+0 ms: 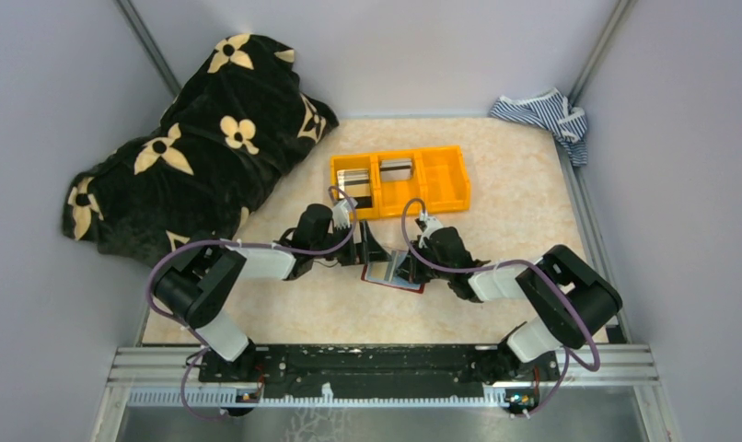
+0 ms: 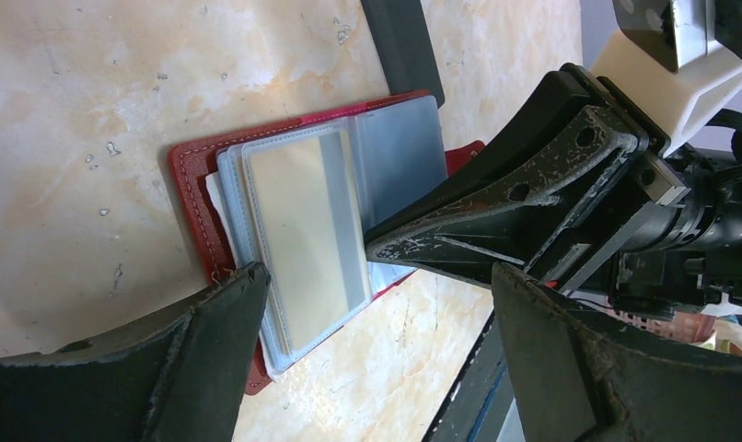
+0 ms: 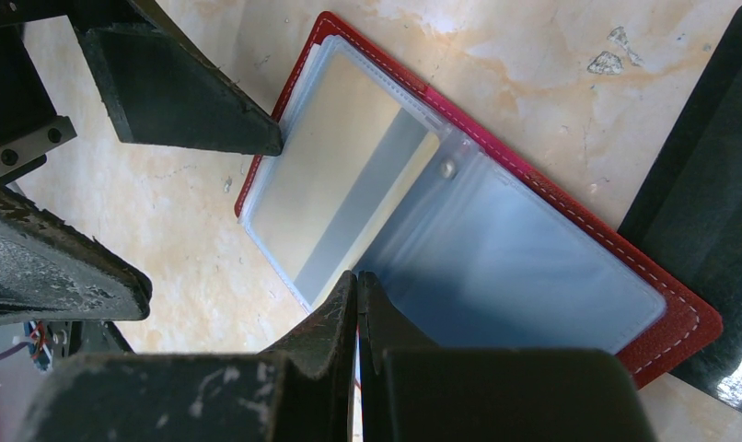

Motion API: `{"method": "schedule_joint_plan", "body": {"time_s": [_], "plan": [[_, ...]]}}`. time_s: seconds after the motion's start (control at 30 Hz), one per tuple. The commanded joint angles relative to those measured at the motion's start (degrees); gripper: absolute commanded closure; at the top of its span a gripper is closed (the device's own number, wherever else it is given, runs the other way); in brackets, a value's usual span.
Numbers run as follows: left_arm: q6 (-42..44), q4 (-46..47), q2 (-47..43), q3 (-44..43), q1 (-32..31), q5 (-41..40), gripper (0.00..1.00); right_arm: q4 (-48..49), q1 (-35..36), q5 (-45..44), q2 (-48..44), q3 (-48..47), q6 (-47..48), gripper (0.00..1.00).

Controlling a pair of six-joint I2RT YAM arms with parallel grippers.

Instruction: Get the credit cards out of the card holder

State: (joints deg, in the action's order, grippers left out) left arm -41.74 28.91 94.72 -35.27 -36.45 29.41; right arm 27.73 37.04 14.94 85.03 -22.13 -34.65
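Note:
The dark red card holder point(image 1: 392, 274) lies open on the table between my two grippers. Its clear blue sleeves point(image 3: 524, 267) face up. A pale beige credit card point(image 2: 298, 221) with a grey stripe sits inside the left sleeve point(image 3: 326, 198). My right gripper point(image 3: 358, 278) is shut, and its tips rest on the sleeves near the fold point(image 2: 378, 245). My left gripper point(image 2: 378, 274) is open and hangs over the holder's left edge, one finger point(image 2: 215, 322) by the red corner. Its jaws hold nothing.
An orange three-compartment bin point(image 1: 441, 175) stands just behind the holder, with silver-grey cards point(image 1: 356, 184) in its left and middle compartments. A black flowered blanket point(image 1: 192, 147) fills the far left. A striped cloth point(image 1: 547, 115) lies in the far right corner.

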Motion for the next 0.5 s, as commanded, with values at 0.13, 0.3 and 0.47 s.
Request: {"method": "schedule_joint_plan", "body": {"time_s": [0.13, 0.3, 0.47], "plan": [[-0.55, 0.47, 0.28, 0.23, -1.08, 1.21, 0.03, -0.38, -0.21, -0.11, 1.54, -0.08, 0.45, 1.0], [-3.82, 5.36, 2.09, -0.66, -2.96, 3.02, 0.04, -0.27, -0.17, 0.23, 2.09, -0.49, 0.62, 1.0], [-5.04, 6.91, 2.76, -1.88, -4.71, 3.89, 0.04, -0.13, -0.19, 0.38, 2.18, -0.52, 0.58, 1.0]]}}
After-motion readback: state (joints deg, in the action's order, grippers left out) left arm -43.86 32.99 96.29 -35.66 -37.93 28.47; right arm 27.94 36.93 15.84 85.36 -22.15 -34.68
